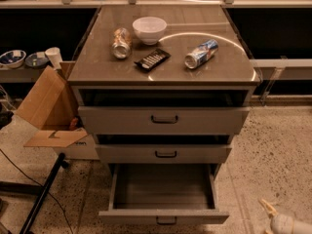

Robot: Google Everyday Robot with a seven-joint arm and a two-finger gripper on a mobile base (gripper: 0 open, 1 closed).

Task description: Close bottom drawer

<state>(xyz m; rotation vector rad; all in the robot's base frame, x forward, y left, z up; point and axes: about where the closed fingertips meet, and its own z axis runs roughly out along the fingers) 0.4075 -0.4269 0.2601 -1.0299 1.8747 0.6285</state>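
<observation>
The bottom drawer (164, 216) of the grey cabinet is pulled far out. Its plain grey interior (163, 186) is bare, and a small black handle (166, 222) sits on its low front panel. The middle drawer (164, 154) and the top drawer (163, 119) each stand slightly out. My gripper (267, 219) is low at the bottom right corner, over the floor, to the right of the bottom drawer's front and apart from it. Its pale fingers (265, 206) are spread open and hold nothing. Most of the arm is out of view.
On the cabinet top (97, 67) are a white bowl (149, 29), two cans (121, 43) (201, 53) and a black wrapped snack bar. An open cardboard box (46, 106) stands at the left, with a black pole (41, 196) on the speckled floor.
</observation>
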